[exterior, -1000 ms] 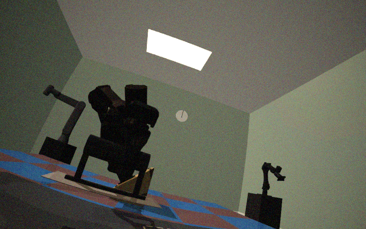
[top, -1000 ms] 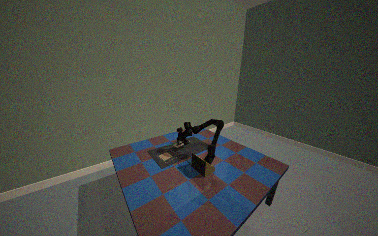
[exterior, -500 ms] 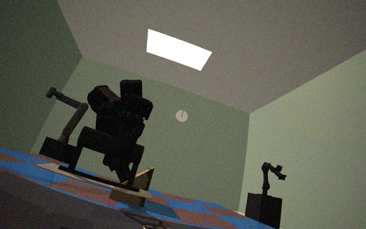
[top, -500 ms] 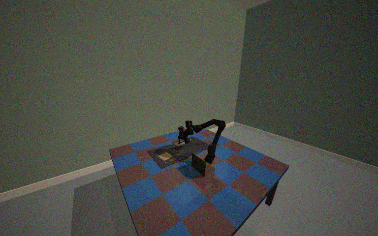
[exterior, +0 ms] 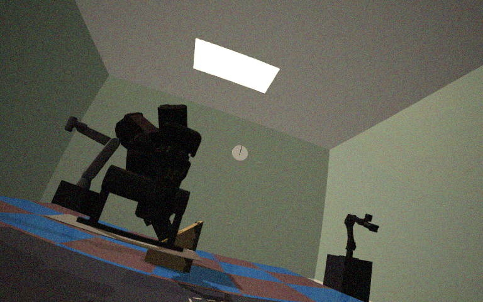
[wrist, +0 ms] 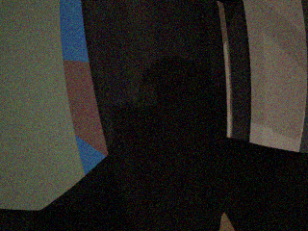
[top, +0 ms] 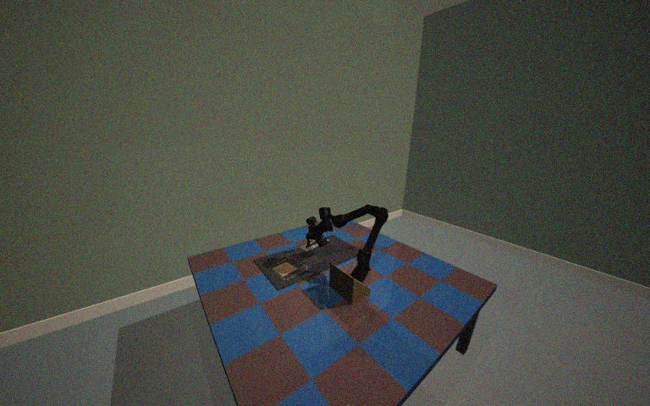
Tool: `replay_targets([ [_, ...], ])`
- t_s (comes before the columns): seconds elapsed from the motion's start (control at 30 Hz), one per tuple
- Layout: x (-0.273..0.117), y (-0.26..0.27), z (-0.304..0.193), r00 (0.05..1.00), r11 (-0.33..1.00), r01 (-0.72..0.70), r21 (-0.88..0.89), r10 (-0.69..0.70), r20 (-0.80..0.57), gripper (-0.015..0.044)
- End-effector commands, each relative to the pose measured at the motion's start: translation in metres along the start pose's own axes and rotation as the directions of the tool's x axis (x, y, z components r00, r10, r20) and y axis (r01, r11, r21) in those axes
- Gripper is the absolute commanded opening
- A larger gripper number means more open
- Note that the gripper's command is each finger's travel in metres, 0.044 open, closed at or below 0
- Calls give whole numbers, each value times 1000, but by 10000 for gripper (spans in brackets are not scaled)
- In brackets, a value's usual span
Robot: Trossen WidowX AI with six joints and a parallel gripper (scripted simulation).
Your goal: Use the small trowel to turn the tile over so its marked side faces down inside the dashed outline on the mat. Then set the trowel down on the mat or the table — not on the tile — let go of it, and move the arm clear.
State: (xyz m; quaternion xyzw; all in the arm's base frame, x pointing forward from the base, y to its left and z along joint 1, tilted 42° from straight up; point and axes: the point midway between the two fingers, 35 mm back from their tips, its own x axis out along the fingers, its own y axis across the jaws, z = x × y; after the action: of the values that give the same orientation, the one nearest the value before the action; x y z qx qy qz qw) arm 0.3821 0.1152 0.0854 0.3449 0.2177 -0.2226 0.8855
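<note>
Top view: the pincer (top: 313,243) (exterior: 133,233) (wrist: 161,146) grips the trowel (top: 311,247) (exterior: 63,218) (wrist: 275,82) above the dark mat (top: 335,255) (exterior: 71,277).
Its fingers stand partly open, closed on the trowel's dark bar (the pale blade spreads underneath), while the tan tile (top: 284,269) lies on the mat near one end, apart from the trowel; whether its marked side faces down, or it sits wholly inside the dashed outline, I cannot tell. The black arm (top: 378,229) (exterior: 135,131) bends over the checkered worktop (top: 316,339) (exterior: 106,251), and an upright yellow-brown angled board (top: 341,284) (exterior: 167,260) stands beside the arm's base.
</note>
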Motion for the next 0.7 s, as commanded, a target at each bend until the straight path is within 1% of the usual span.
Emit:
replay_targets([
  [0.0,-1,5,1,1000,1000,-13,1,13,-3,0],
  [0.67,0,6,-1,1000,1000,-12,1,12,-5,0],
])
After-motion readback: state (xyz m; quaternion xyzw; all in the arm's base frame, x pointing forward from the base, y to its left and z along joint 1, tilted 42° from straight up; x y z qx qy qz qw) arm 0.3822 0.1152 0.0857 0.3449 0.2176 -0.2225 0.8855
